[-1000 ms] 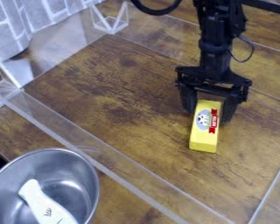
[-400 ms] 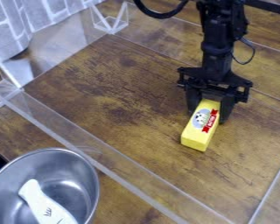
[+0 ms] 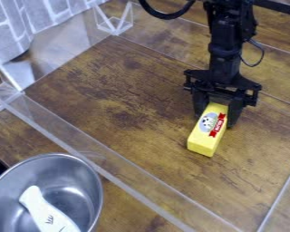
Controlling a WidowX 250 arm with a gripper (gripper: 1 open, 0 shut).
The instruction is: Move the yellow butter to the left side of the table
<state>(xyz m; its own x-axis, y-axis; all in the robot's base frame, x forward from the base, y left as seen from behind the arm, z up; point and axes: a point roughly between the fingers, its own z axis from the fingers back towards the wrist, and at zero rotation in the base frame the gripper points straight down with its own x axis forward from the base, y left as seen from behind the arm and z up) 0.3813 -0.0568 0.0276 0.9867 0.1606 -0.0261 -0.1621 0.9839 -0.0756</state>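
The yellow butter [image 3: 208,130] lies on the dark wood-grain table [image 3: 123,100], right of centre, its long axis slanting from upper right to lower left, with a red-and-white label and a small round picture on top. My black gripper [image 3: 220,110] points straight down over the block's far end. Its two fingers have closed against the sides of that end, so it is shut on the butter. The near end of the block sticks out toward the camera and rests on the wood.
A round steel bowl [image 3: 44,195] with a white utensil inside sits at the lower left, outside the clear acrylic edging [image 3: 75,136]. A grey surface with a white brick-like pattern is at the upper left. Bare wood stretches to the left of the block.
The fingers have closed in on the butter's far end. The block has swung slightly, its near end now pointing more to the lower left. The arm itself stayed in place.
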